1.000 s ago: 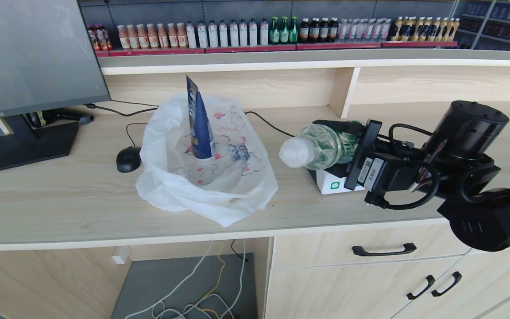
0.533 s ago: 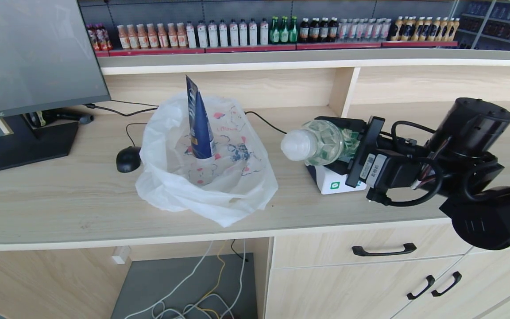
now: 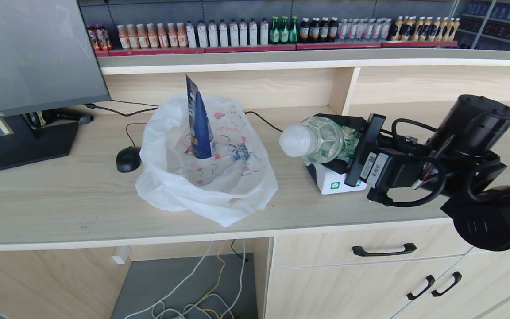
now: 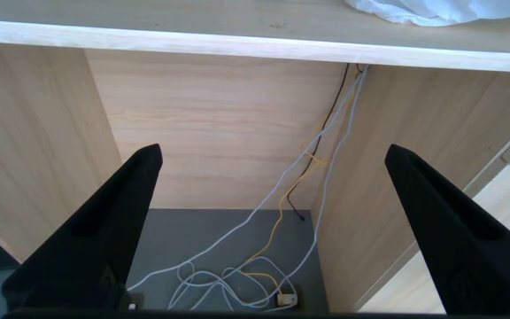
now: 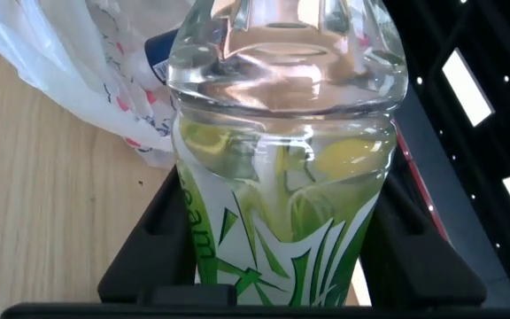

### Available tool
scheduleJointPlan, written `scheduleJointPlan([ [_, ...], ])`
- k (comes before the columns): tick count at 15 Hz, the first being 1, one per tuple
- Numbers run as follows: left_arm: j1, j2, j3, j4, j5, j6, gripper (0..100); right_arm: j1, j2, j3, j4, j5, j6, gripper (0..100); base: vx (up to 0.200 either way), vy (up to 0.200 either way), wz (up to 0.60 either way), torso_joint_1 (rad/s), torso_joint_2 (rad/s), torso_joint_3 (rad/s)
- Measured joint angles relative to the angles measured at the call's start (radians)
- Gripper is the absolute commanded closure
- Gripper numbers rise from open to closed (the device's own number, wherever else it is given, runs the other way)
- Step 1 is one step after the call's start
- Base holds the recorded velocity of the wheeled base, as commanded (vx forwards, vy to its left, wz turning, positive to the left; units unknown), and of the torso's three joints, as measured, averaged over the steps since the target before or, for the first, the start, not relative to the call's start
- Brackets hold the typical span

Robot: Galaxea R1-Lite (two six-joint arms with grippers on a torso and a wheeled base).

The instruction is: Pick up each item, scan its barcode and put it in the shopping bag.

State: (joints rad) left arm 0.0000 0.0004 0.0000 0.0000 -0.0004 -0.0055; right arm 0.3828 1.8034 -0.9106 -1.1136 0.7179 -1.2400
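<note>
Wooden counter (image 3: 60, 199), right pincer (image 3: 322, 141) gripping bottle (image 3: 312, 141), probable scanner (image 3: 332, 181) half hidden beneath

The clear plastic bottle with a green printed label (image 3: 319, 142) is glossy and ribbed and catches bright reflections; its whitish cap looks frosted. The right gripper (image 3: 328, 141) around it is matt black plastic. The thin white plastic shopping bag (image 3: 219, 199) is crinkled and half see-through. The dark blue tube (image 3: 200, 128) inside it is smooth with a sheen. The pale wood-grain counter (image 3: 60, 195) looks matt, the small white scanner box (image 3: 332, 181) is smooth plastic, and the black computer mouse (image 3: 128, 159) is slightly shiny.
</note>
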Motion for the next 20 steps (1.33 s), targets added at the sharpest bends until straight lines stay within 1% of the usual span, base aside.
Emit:
scheduleJointPlan([
  [6, 0.0, 0.0, 0.0, 0.0, 0.0, 0.0, 0, 0.015, -0.004, -0.013, 0.0, -0.002, 0.0, 100, 0.0, 0.0, 0.0, 0.0, 0.0, 0.0],
  [10, -0.001, 0.0, 0.0, 0.0, 0.0, 0.0, 0, 0.028, -0.007, -0.017, -0.001, -0.004, 0.039, 100, 0.0, 0.0, 0.0, 0.0, 0.0, 0.0],
  [12, 0.0, 0.0, 0.0, 0.0, 0.0, 0.0, 0, 0.041, -0.008, -0.026, 0.0, -0.005, 0.083, 100, 0.0, 0.0, 0.0, 0.0, 0.0, 0.0],
  [14, 0.0, 0.0, 0.0, 0.0, 0.0, 0.0, 0, 0.048, -0.009, -0.051, -0.002, -0.007, 0.147, 100, 0.0, 0.0, 0.0, 0.0, 0.0, 0.0],
  [16, 0.0, 0.0, 0.0, 0.0, 0.0, 0.0, 0, 0.051, -0.013, -0.086, -0.001, -0.027, 0.261, 100, 0.0, 0.0, 0.0, 0.0, 0.0, 0.0],
  [18, -0.002, 0.0, 0.0, 0.001, 0.0, 0.013, 0, 0.051, -0.02, -0.118, -0.016, -0.098, 0.371, 100, 0.0, 0.0, 0.0, 0.0, 0.0, 0.0],
  [19, -0.003, 0.0, 0.0, 0.001, 0.0, 0.022, 0, 0.051, -0.022, -0.123, -0.047, -0.132, 0.441, 100, 0.0, 0.0, 0.0, 0.0, 0.0, 0.0],
  [20, -0.003, 0.0, 0.0, 0.001, 0.0, 0.023, 0, 0.051, -0.022, -0.126, -0.109, -0.182, 0.541, 100, 0.0, 0.0, 0.0, 0.0, 0.0, 0.0],
])
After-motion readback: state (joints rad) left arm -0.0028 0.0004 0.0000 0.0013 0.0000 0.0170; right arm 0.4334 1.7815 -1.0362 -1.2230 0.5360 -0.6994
